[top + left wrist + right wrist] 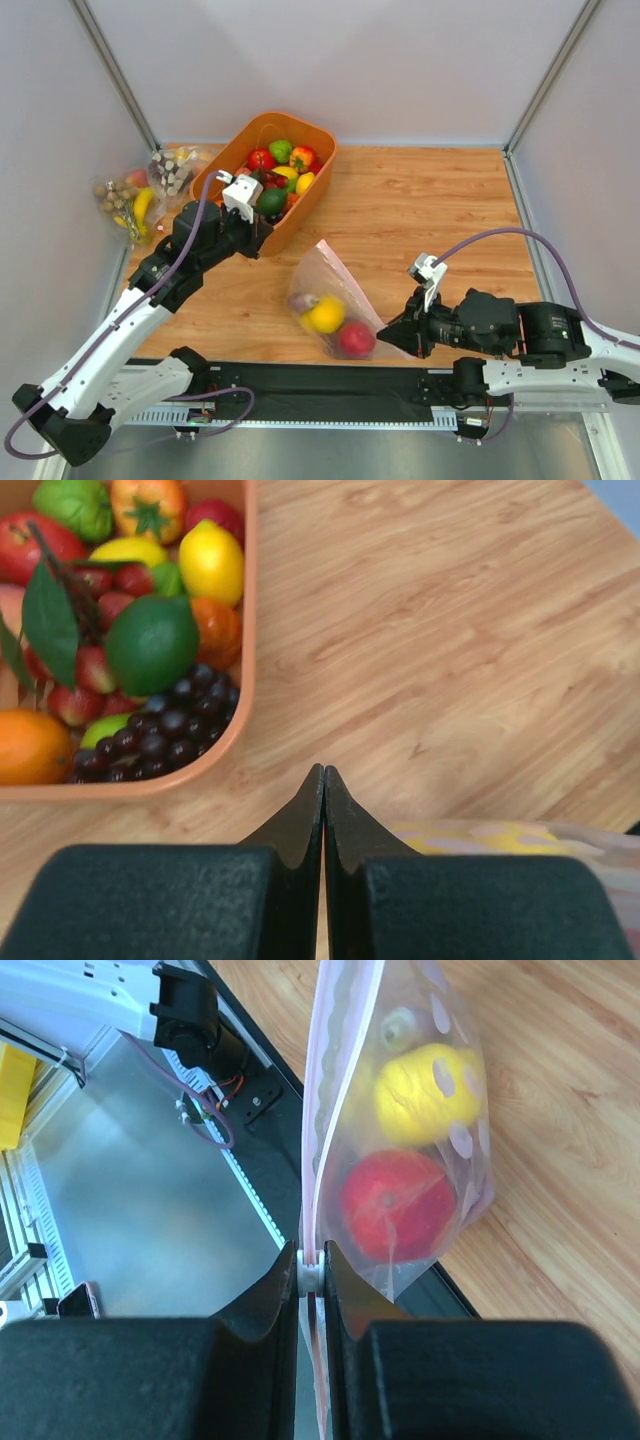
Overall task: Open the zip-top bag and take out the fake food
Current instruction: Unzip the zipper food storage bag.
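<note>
Clear plastic is what the right tool [312, 1275] has hold of. Its tips are clamped on the zip strip at one end of the bag [325, 272], which lies on the counter [430, 210] at the lower middle of the overhead view, mouth edge turned toward that arm. The fake food [325, 314] is all inside it: a yellow fruit, a red apple beside it and something purplish further in.

I'd say the opening step is in hand and nothing is out yet. The left tool [262, 236] sits pressed together and empty up by the orange basket [312, 190], well apart from the bag. To my eye the next move calls for that tool to part its tips, come across and catch the other lip of the mouth, so the two can pull against each other.

From here I can't tell whether the strip is sealed along its whole length. Nor can I tell whether the pale bit in the pinch is a slider or just the strip's end. The purplish piece is too blurred to name, and the left wrist view catches only a sliver of bag at its lower right.
</note>
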{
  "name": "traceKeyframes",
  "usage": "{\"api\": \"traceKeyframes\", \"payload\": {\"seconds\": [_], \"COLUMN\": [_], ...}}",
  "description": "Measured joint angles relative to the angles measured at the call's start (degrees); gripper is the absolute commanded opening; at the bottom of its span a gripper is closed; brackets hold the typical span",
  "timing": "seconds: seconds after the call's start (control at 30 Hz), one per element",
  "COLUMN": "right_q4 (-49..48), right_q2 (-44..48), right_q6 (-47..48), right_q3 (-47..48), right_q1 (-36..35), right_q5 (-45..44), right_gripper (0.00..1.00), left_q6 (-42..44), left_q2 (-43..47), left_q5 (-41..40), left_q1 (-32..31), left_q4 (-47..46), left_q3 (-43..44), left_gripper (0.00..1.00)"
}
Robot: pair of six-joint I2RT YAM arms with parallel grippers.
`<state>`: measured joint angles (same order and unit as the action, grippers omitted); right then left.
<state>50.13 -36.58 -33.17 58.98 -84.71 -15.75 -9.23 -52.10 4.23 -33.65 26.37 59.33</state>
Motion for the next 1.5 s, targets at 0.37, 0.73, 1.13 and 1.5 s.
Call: {"api": "traceKeyframes", "payload": {"seconds": [0.37,0.73,1.13,1.5], "right_q4": [1.31,-1.62,-2.64,-3.65], "right_q2": [-0.61,-4.04,-4.13,-4.11], "right_q6": [-1.05,0.76,1.57,1.7], "right_q3": [-1.97,-1.95,-1.95,-1.95], "right_q1": [-0.02,-0.02,-0.02,0.0], "right_q5": [0.26,0.94,1.55,1.62], "right_gripper": [0.0,0.0,0.0,0.0], "left_q6": [-0.55,-6.49,-6.71,-7.63], "left_q2": [3.85,3.26,-4.7,-6.93], "left_q5": [10.97,39.67,50.23,56.43], "left_q1": [2.93,2.89,0.76,-0.9], "left_q4": [-7.74,-15.1,-13.09,-13.35], "left_q3": [-5.64,-1.27,-4.13,-5.05], "left_gripper": [0.58,0.99,0.99,0.0]}}
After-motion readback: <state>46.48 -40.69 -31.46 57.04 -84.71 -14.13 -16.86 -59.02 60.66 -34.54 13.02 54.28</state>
